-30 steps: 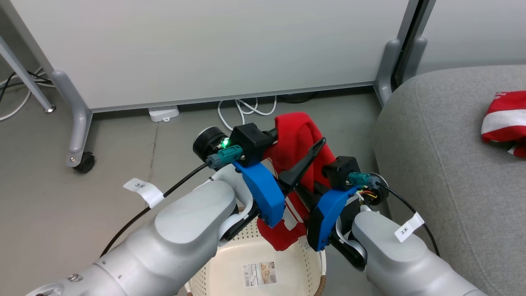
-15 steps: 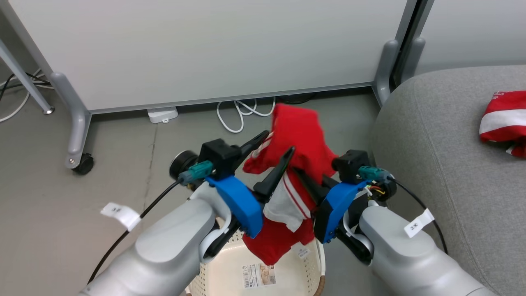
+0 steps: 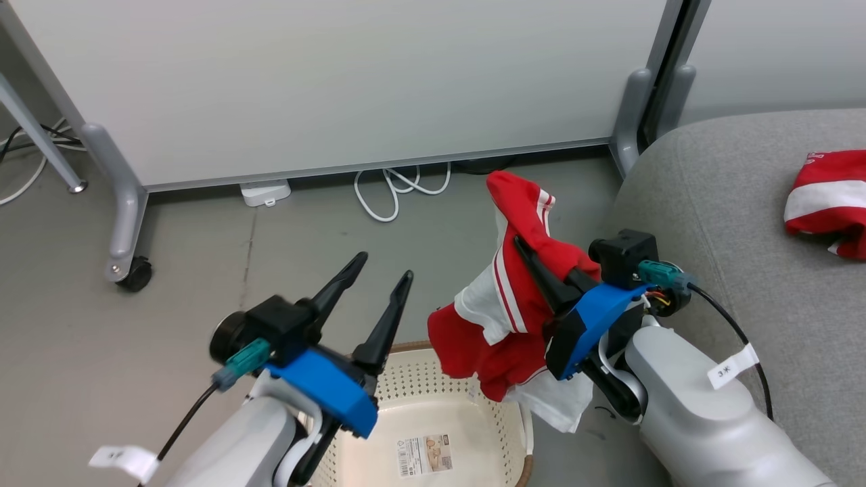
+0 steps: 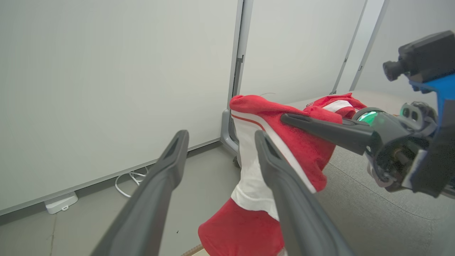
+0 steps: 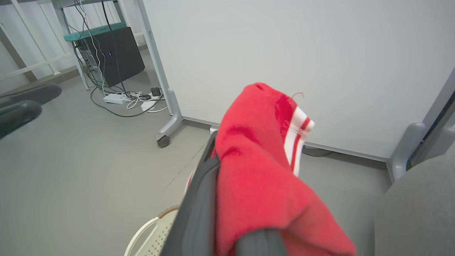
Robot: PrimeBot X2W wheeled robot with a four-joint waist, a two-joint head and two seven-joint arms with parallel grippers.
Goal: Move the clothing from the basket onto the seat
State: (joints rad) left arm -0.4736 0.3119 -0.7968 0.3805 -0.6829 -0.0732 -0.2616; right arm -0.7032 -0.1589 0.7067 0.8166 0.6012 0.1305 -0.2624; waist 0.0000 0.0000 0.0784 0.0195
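Currently: right arm raised, forearm slanting upward, right jaws clenched on red-and-white garment (image 3: 468, 343) draped over them; left jaws released, spread wide, basket (image 3: 433, 376) beneath.

Bright, even, diffuse light is spread over every view. A soft shadow is cast on the floor (image 3: 203, 223) under the panel (image 3: 338, 81) beyond the left gripper (image 3: 385, 265), whose wrist body is slightly blurred. In the wrist views, panel edges are seen to lean. The fingers (image 4: 149, 213) are rendered soft near the lens, and the clothing (image 5: 256, 170) is strongly saturated.
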